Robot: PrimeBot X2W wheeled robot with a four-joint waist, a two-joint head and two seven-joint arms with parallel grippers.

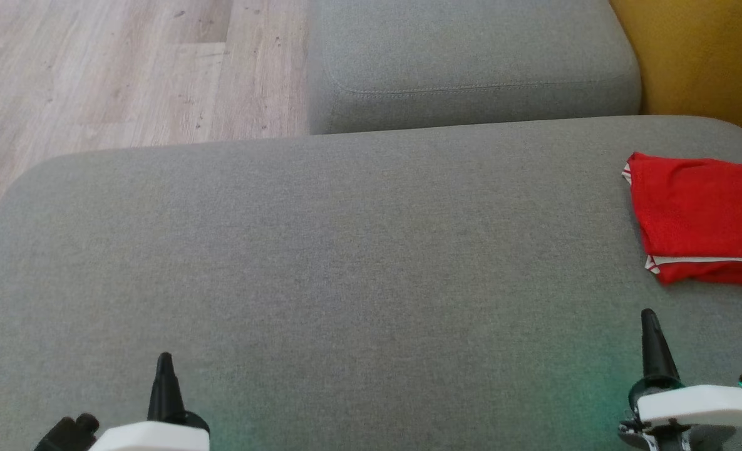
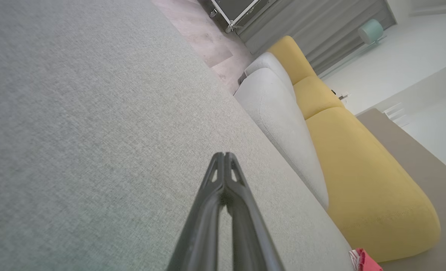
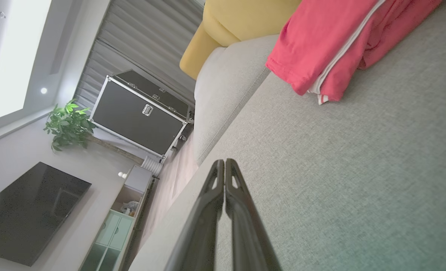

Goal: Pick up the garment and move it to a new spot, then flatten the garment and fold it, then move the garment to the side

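A red garment [image 1: 696,219] with white trim lies folded on the grey sofa seat [image 1: 345,250] at the far right, partly cut by the head view's edge. It also appears in the right wrist view as the red garment [image 3: 332,41], and a corner of the garment [image 2: 366,260] peeks in at the bottom of the left wrist view. My right gripper [image 1: 652,338] hovers shut over the seat, a short way in front of the garment and apart from it. My left gripper [image 1: 165,376] is shut and empty at the lower left, far from the garment.
A second grey cushion [image 1: 471,62] lies beyond the seat, with a yellow sofa part [image 1: 702,56] at the upper right. Wooden floor [image 1: 114,69] runs along the upper left. A black flight case [image 3: 140,113], a plant [image 3: 66,120] and a dark screen [image 3: 27,210] stand further off.
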